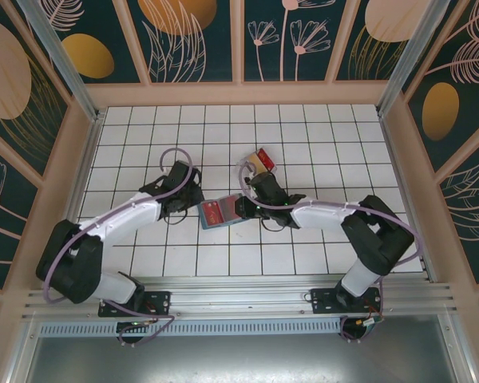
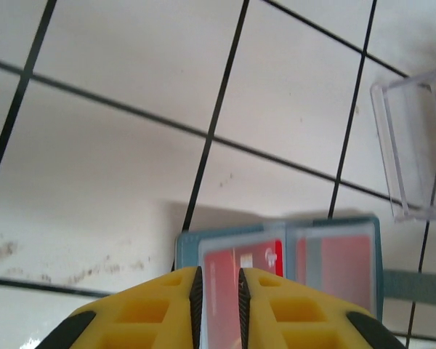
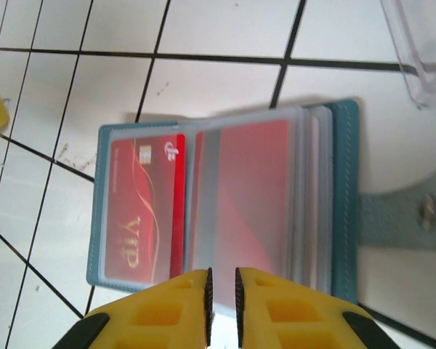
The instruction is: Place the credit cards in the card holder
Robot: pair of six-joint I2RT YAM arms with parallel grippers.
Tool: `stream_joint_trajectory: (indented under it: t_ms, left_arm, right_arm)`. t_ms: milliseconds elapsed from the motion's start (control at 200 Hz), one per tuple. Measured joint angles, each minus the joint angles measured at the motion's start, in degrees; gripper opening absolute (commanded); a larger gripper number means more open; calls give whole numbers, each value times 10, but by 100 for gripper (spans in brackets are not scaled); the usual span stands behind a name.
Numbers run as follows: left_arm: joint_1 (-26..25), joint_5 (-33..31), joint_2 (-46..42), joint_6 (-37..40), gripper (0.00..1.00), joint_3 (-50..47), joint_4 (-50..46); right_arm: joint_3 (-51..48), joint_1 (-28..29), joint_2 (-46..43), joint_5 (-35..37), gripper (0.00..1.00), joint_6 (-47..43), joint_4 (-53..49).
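My left gripper point(image 2: 219, 305) and right gripper point(image 3: 221, 305) are each showing a narrow slit over the open teal rectangular card holder point(image 3: 236, 189) lying on the tiles point(image 3: 225, 29); I cannot tell if either is pinching it. Its sleeved bright red plastic card point(image 3: 142, 211) is reading "VIP".

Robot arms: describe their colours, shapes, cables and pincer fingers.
The left arm and right arm have white tubular links, bulky black joints and looping lilac cables. The left pincer and right pincer have blocky yellow fingers with black inner faces.
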Motion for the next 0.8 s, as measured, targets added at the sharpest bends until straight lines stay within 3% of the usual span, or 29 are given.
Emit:
stream_joint_trajectory:
  t_ms: [220, 410, 606, 796]
  left_arm:
    - [9, 14, 110, 48, 22, 81, -3]
    - [9, 48, 163, 69, 18, 85, 0]
    - [9, 73, 151, 73, 18, 28, 9]
    - [8, 98, 70, 54, 17, -56, 20]
  right_arm:
    - [-55, -7, -23, 0, 18, 14, -9]
    - [-80, -31, -25, 3, 19, 19, -20]
    - [-54, -36, 5, -3, 19, 18, -19]
    - [17, -30, 79, -13, 19, 14, -17]
